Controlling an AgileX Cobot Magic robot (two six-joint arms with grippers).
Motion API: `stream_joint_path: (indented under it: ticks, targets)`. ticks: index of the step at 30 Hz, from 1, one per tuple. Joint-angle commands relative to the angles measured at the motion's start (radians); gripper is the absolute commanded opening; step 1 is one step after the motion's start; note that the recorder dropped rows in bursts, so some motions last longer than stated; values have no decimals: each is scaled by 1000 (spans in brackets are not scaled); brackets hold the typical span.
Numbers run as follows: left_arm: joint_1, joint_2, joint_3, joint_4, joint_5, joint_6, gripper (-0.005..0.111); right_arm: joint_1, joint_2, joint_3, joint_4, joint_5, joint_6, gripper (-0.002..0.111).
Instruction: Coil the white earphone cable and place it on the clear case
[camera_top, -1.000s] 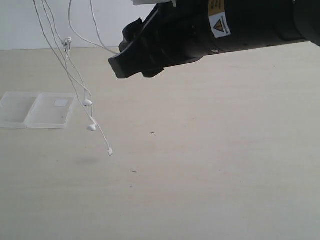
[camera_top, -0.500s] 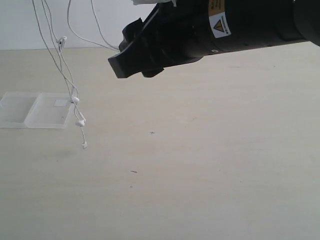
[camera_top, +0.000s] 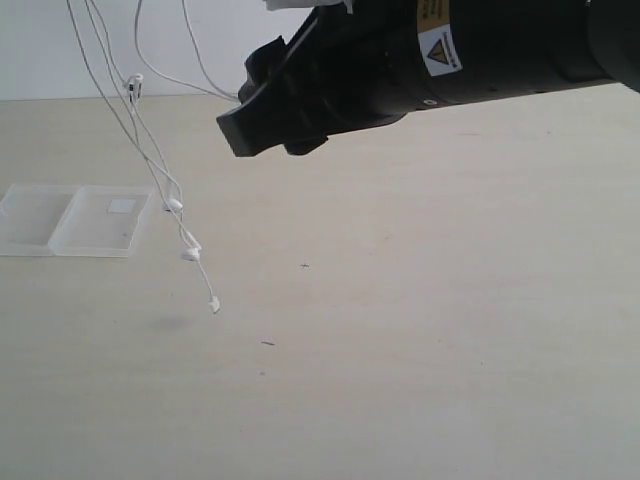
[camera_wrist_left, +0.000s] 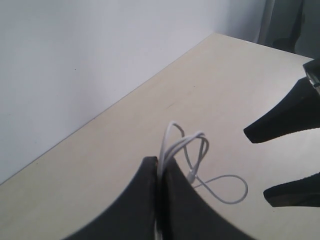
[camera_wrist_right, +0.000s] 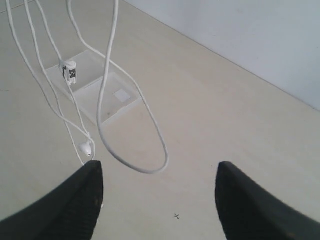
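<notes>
Left gripper (camera_wrist_left: 159, 163): jaws clenched on a bunch of several strands of the white earphone cable (camera_top: 174, 205), with small loops standing out past the fingertips. The bunch is held high, out of the exterior view. This height is judged deliberate, so that the rest of the wire hangs straight and free of the table (camera_top: 420, 380). The 2 earbuds and the plug (camera_top: 213, 306) dangle in the air, with a faint shadow cast below them.

Right gripper (camera_wrist_right: 157, 170): jaws spread, nothing between them. It is parked close to the left gripper and faces a hanging loop (camera_wrist_right: 145, 171). This is judged to be a ready position for catching a strand and winding another turn.

Clear case (camera_top: 40, 225): lies flat on the table with its 2 halves side by side, the white label (camera_top: 122, 205) on the half nearer the cable. Nothing is seen inside either half. In the exterior view the earbuds hang just beside its labelled end. Coiling is judged unfinished, and the cable is not yet placed.
</notes>
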Motion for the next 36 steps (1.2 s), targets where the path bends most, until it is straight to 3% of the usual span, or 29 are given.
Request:
stream_joint_path:
  ticks: [1,10,36]
  targets:
    - [2,-2,-9,-17,-5,-5,0,-2,-6,2,-5,16,30,62]
    - [2,-2,-9,-17,-2,-6,0,-2,-4,2,-5,30,61,71]
    - [2,-2,-9,-24,12,-8,0,-2,-4,2,-14,-13,71,70]
